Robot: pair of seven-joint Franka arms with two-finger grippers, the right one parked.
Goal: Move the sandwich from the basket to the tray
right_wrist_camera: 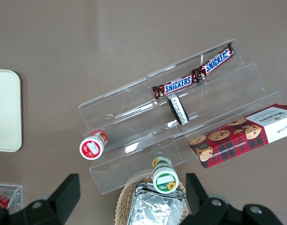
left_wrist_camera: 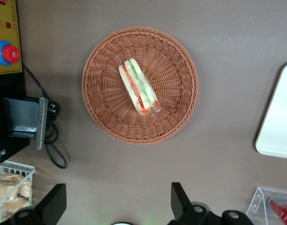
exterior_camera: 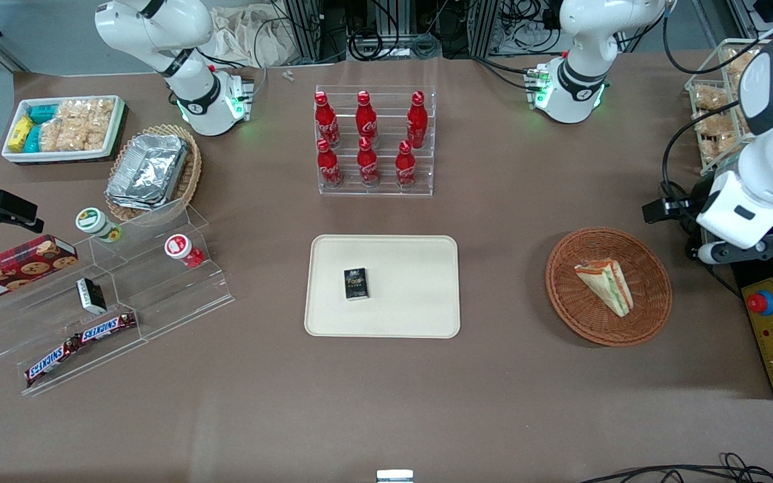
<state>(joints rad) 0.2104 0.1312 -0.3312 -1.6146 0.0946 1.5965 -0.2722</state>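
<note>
The sandwich (exterior_camera: 604, 287) (left_wrist_camera: 139, 91), a wrapped pale wedge with red and green filling, lies in the round reddish-brown wicker basket (exterior_camera: 564, 295) (left_wrist_camera: 181, 61) toward the working arm's end of the table. The cream tray (exterior_camera: 420, 295) (left_wrist_camera: 277, 126) sits beside the basket at mid-table, and a small black box (exterior_camera: 355, 283) lies on it. My left gripper (exterior_camera: 658, 210) (left_wrist_camera: 117, 199) hangs open high above the table, a little farther from the front camera than the basket. Nothing is between its fingers.
A yellow control box with a red stop button (exterior_camera: 772, 329) (left_wrist_camera: 5, 51) lies beside the basket at the table's end. A clear rack of cola bottles (exterior_camera: 374, 142) stands farther back than the tray. Toward the parked arm's end is a clear stepped stand (exterior_camera: 145, 288) with snacks.
</note>
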